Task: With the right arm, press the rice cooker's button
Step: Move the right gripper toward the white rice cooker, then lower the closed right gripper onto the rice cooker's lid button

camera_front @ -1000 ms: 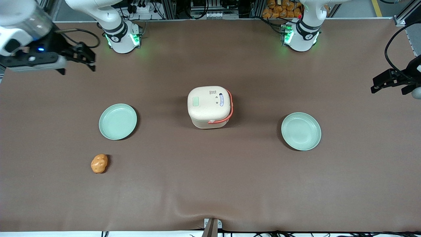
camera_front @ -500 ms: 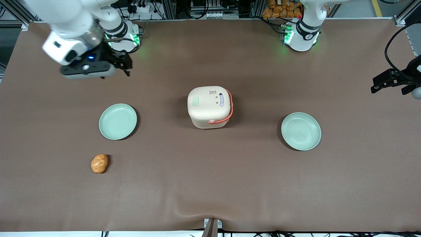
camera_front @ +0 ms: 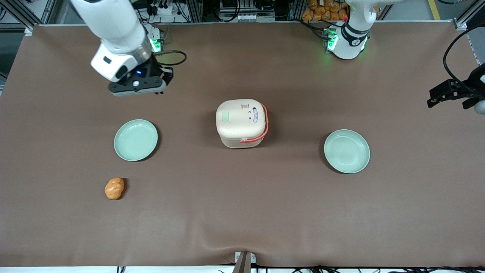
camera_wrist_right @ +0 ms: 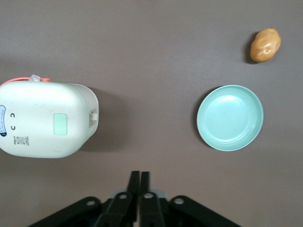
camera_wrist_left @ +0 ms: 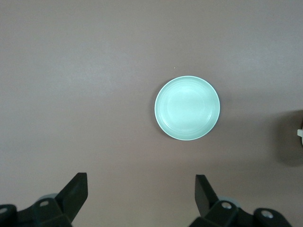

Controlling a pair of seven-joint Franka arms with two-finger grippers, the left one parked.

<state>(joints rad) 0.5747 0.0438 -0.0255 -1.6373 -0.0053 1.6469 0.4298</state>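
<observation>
Nearest the front camera, a small orange potato-like lump (camera_front: 114, 188) is lying on the brown tabletop (camera_front: 242, 212) toward the working arm's end. Farther from the camera, two pale green plates are sitting level with each other, one toward the working arm's end (camera_front: 135, 140) and one toward the parked arm's end (camera_front: 346, 151), with the rice cooker (camera_front: 241, 122) standing between them near the middle of the tabletop. Its lid is closed, its coral handle (camera_front: 265, 121) is facing the parked arm's end, and the pale green rectangular patch on the lid (camera_front: 226, 116), probably the button, is sitting on the side facing the working arm.

Farther still, the right arm (camera_front: 113, 22) is holding its gripper (camera_front: 153, 81) above bare tabletop, well apart from the cooker, with nothing in it. The right wrist view is showing its fingers (camera_wrist_right: 134, 189) pressed together, a clenched tip suited to poking.

The relation that matters: the cooker is lying toward the parked arm's end and nearer the front camera than the gripper, so the coming move likely needs a diagonal sweep over the lid, then a descent onto that green patch (camera_wrist_right: 60, 124). The nearer plate is lying clear of that path.
</observation>
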